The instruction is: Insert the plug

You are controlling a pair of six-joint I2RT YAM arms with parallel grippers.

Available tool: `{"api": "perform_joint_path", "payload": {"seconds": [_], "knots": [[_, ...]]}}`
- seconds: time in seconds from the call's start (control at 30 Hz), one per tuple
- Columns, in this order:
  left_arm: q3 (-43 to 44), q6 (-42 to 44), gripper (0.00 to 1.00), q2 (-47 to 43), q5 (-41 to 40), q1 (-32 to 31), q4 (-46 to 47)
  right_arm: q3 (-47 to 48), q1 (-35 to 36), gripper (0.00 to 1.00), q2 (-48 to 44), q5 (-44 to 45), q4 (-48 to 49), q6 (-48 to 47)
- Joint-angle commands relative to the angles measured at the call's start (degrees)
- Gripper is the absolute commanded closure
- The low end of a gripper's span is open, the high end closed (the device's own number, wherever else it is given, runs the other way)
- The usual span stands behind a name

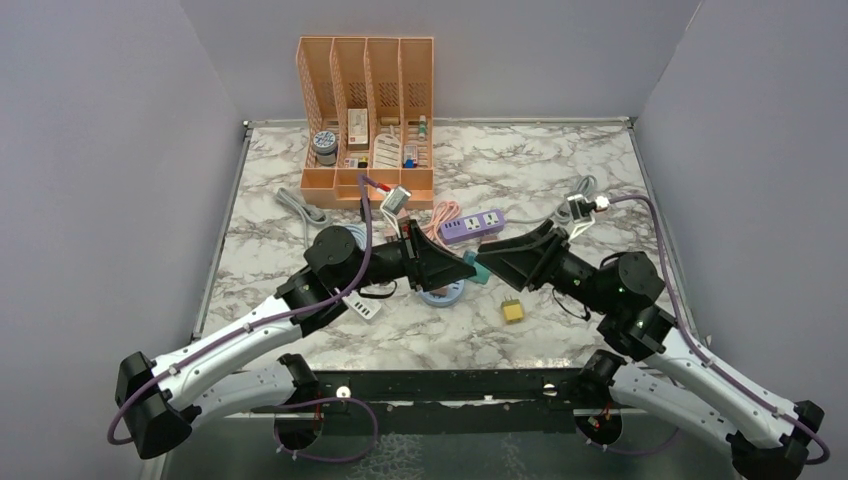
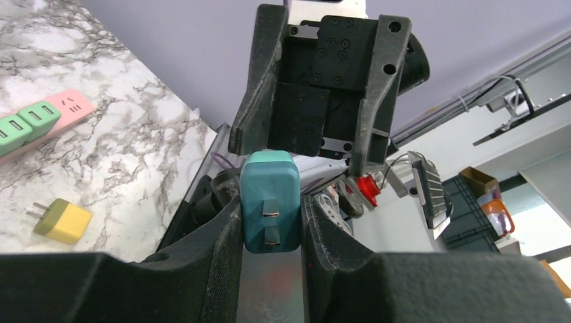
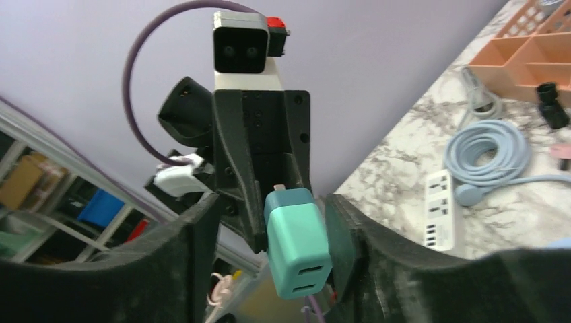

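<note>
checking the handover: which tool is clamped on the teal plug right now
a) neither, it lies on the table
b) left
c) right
b: the left tool is shut on the teal plug, pressed against both its sides, while the right tool stands wider than the plug, with a clear gap on one side.

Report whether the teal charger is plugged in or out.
Out: teal charger sits clamped in the left gripper, prongs bare, away from the purple power strip.
</note>
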Motion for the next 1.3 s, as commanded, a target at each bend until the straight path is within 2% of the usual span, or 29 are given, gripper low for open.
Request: {"api": "perform_joint_path", "payload": {"seconds": [0.0,0.1,0.2,0.23,0.47,0.57,0.7,0.8,0.87,0.97,1.0,1.07,1.17,1.2,1.27], "knots": [[1.5,-1.1,0.98,-2.2,-1.9,-0.1,5.9,-1.7,0.7,0.36,-1.3,-5.0,4.4,1.9],[1.7,-1.1,0.98,-2.9,-2.9,-0.2,6.4,-1.3,0.7,0.23,-1.8,-3.8,2.3,1.9],[2.2,-1.3,0.98,-2.9,-3.2,-0.2,6.8,-1.1,0.7,0.22,-1.4,-4.5,1.8,1.7],[2.4,-1.2,0.98,-2.9,-3.3,-0.2,6.8,-1.0,0.7,0.25,-1.2,-4.9,2.1,1.7],[2.2,-1.6,0.98,-2.5,-2.9,-0.2,7.0,-0.4,0.7,0.57,-0.1,-6.4,6.7,1.4],[1.8,-1.7,0.98,-2.6,-2.9,-0.2,7.2,0.0,0.7,0.6,0.5,-5.9,7.6,1.4],[1.2,-1.7,0.98,-2.7,-3.0,-0.2,7.3,0.3,0.7,0.56,3.0,-6.9,10.5,2.6],[1.1,-1.4,0.98,-2.6,-2.8,-0.2,7.4,0.3,0.7,0.61,4.6,-7.4,12.1,3.4],[0.9,-1.2,0.98,-2.7,-3.0,-0.1,7.3,-0.4,0.6,0.7,4.5,-6.6,13.2,3.8],[0.0,-0.9,0.96,-3.2,-3.7,-0.2,7.3,-1.6,0.7,0.93,3.2,-4.3,13.8,3.3],[-0.4,-0.7,0.95,-3.5,-4.0,-0.2,7.3,-1.7,0.7,0.98,2.4,-3.3,13.2,2.7],[-1.7,-0.7,0.84,-4.0,-5.1,-0.2,7.2,-1.1,0.7,0.99,1.7,-1.1,10.1,-0.5],[-3.6,0.7,0.57,-5.6,-8.4,-0.1,5.4,3.9,0.7,0.99,2.3,2.5,-0.4,-11.8],[-4.0,1.9,0.49,-6.5,-10.7,-0.1,3.3,6.3,0.7,0.99,3.2,4.0,-6.4,-18.9],[-4.0,4.3,0.33,-8.5,-17.7,-0.1,-6.0,11.9,0.7,0.99,6.4,7.7,-15.5,-29.4]]}}
